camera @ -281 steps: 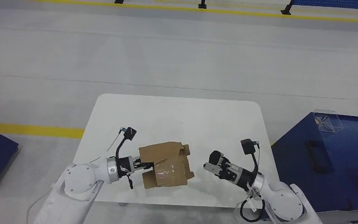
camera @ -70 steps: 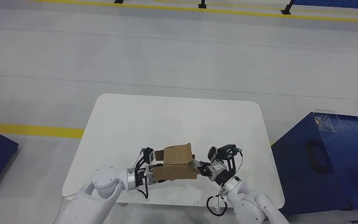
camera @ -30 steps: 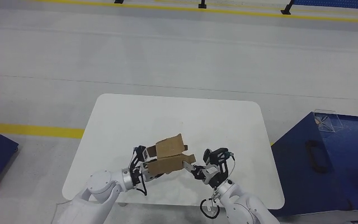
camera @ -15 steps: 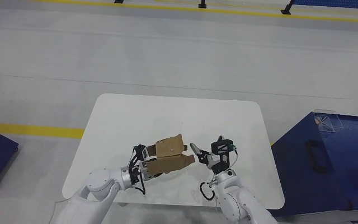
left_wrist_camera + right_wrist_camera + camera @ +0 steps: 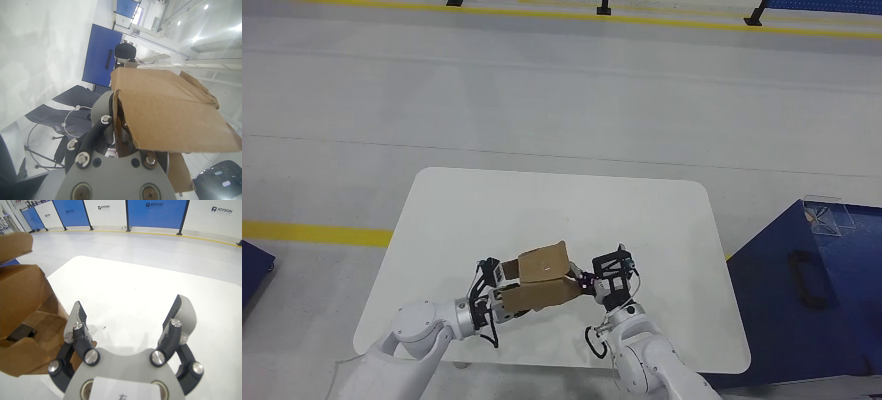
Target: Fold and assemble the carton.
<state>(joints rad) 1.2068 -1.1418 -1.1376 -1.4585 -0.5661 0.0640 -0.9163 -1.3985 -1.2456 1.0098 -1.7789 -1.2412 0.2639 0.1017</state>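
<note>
1. The right gripper (image 5: 130,306) stands with its fingers (image 5: 79,311) spread wide and nothing between them. The left gripper (image 5: 115,121) is clamped on one wall of the brown corrugated cardboard carton (image 5: 542,292).
2. The carton sits between the two grippers, tilted and only partly formed. Its open end faces the right gripper, just beside that gripper's nearer finger. I cannot tell whether the finger touches the cardboard.
3. Half a second ago the right gripper stood clear of that end, with bare table showing in the gap. A second ago it was pressed against the end.
4. Now it has come back close, at a new angle, while the carton has hardly shifted in the left gripper's hold.
5. I read this as a let-go and a fresh approach. The end flaps look unfolded, so most of the assembly seems left to do.
6. The loose upper flap (image 5: 15,243) overhangs the open end, above and to the carton side of the right gripper. It looks the likeliest thing to foul a finger going in.
7. The white round-cornered table (image 5: 143,279) lies under both grippers and stretches on ahead of the right gripper's fingers.
8. A blue cabinet (image 5: 802,290) stands off the table, on the side of the right gripper away from the carton and well apart from it.
9. Blue and white partition panels (image 5: 151,213) line the floor far beyond the fingers. Neither they nor the cabinet hinders the work.
</note>
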